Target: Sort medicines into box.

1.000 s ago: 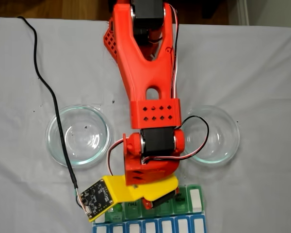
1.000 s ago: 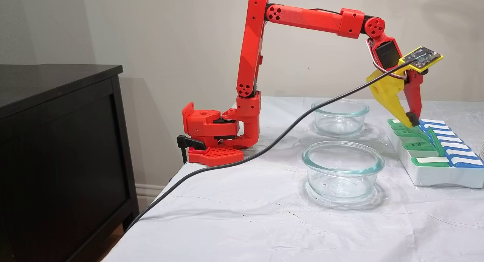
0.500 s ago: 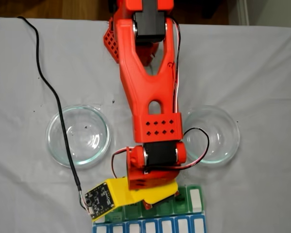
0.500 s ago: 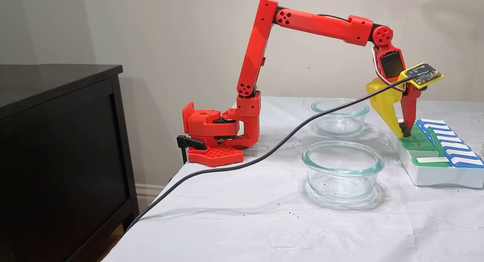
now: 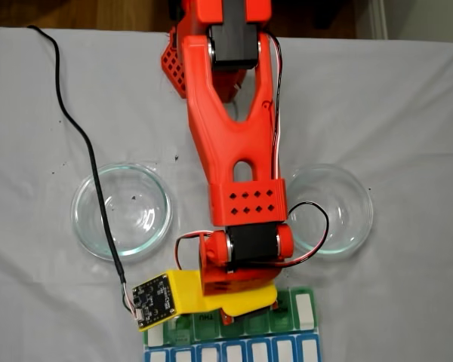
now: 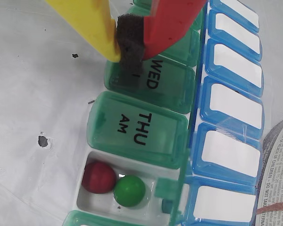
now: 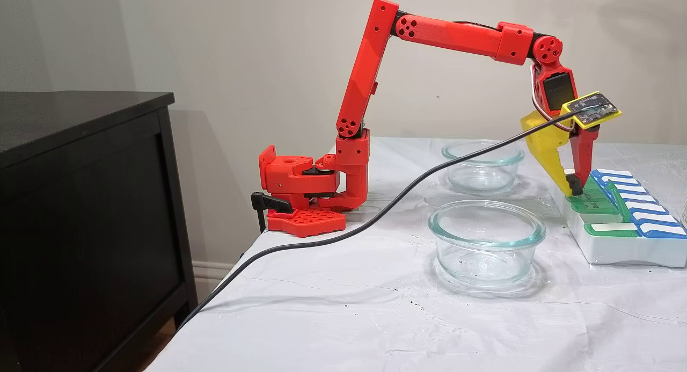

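My gripper [image 6: 130,43] is pressed together, foam pad between the tips, bearing down on the WED lid [image 6: 153,80] in the green row along the box's [image 7: 617,248] near edge. I judge I'm closing lids. Beyond the THU lid [image 6: 134,128], one compartment stands open with a red pill [image 6: 98,177] and a green pill [image 6: 129,190] inside. Next I should lift, shift to that open flap and push it down.

- We see our 1 red arm [image 7: 370,77] reaching up from its base, then forward and down.
- Our gripper [image 6: 130,44] points downward, its yellow and red fingers closed together on the dark foam pad between them.
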